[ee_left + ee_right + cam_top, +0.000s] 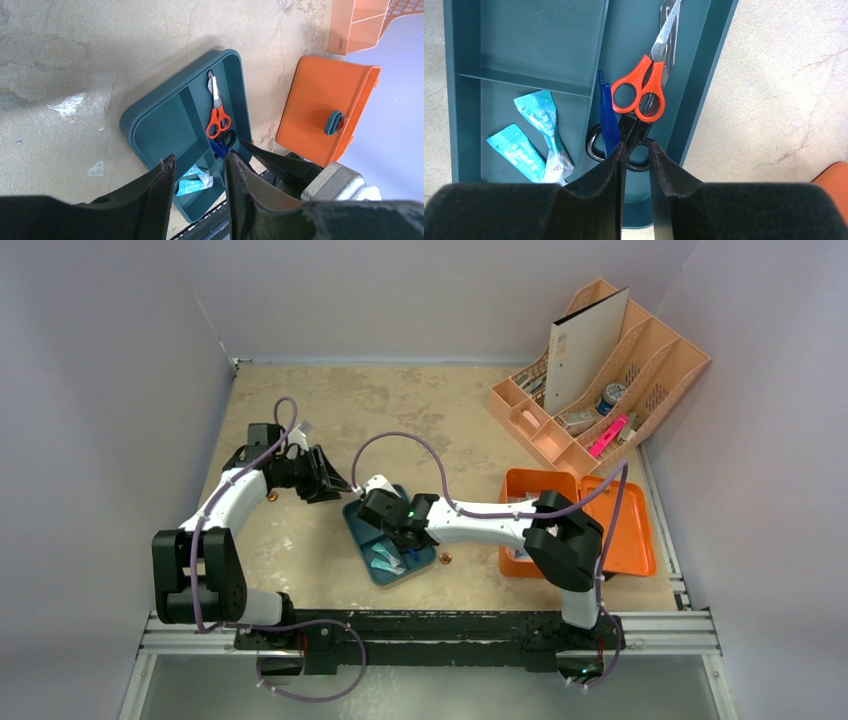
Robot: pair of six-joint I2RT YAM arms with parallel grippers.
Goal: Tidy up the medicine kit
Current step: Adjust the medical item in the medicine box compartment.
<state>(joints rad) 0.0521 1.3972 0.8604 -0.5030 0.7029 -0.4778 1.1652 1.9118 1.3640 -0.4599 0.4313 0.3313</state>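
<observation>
The bright orange medicine kit lies open at the right; the left wrist view shows its shell and grey-blue latch. A dark teal tray sits mid-table. It holds orange scissors, black scissors, a blue tool and two teal packets. My right gripper hangs low over the tray, its jaws a narrow gap apart around a black scissors handle loop. My left gripper is open and empty above the tray's left edge.
A pale peach desk organizer with a grey folder and small items stands at the back right. Two small orange bits lie on the table near the tray. Walls close in the table on three sides.
</observation>
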